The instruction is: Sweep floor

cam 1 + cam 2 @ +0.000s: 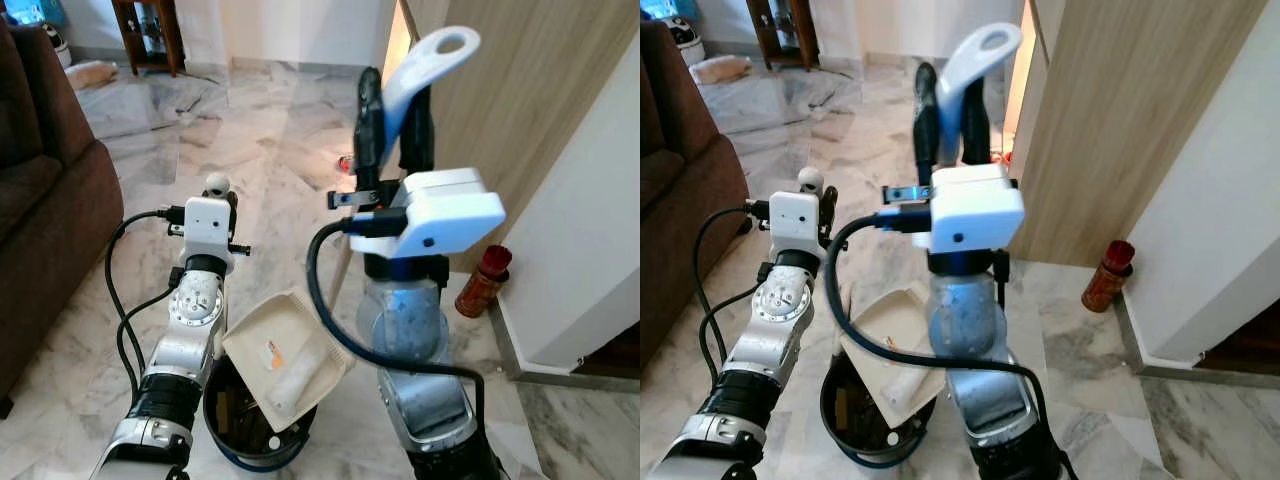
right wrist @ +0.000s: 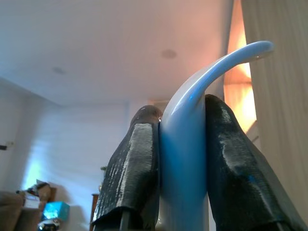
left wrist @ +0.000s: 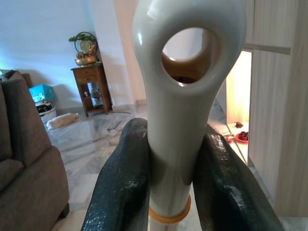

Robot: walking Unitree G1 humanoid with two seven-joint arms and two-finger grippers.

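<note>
The robot's right gripper (image 1: 395,105), raised at the centre of the scene, is pinching a pale blue hooked handle (image 1: 437,52) between both black fingers, the hook rising toward the wooden wall panel (image 1: 520,110) on the right. From the head, a thin pole (image 1: 340,270) is showing below that arm, slanting to the cream dustpan.

The left gripper (image 3: 175,139) is reaching forward on the left, and its wrist view is giving the detail the head views are missing: the fingers are pressed tight around a white looped handle (image 3: 175,110) with a tan ring at its base.

Near the robot, a cream dustpan (image 1: 285,360) is hanging tilted over a dark bucket (image 1: 235,435) holding debris. The pan is carrying a small orange-and-white label, too small to read.

A red cylindrical container (image 1: 483,280) is standing on the floor at the right, against the wall corner; its print cannot be read. A brown sofa (image 1: 45,210) is filling the left side.

The left wrist view is also showing a far wooden stand (image 3: 91,84) topped by a gold clock (image 3: 85,47), a teal box (image 3: 42,91) beside the sofa, and a red dish (image 3: 242,137) on the floor at the lit doorway.
</note>
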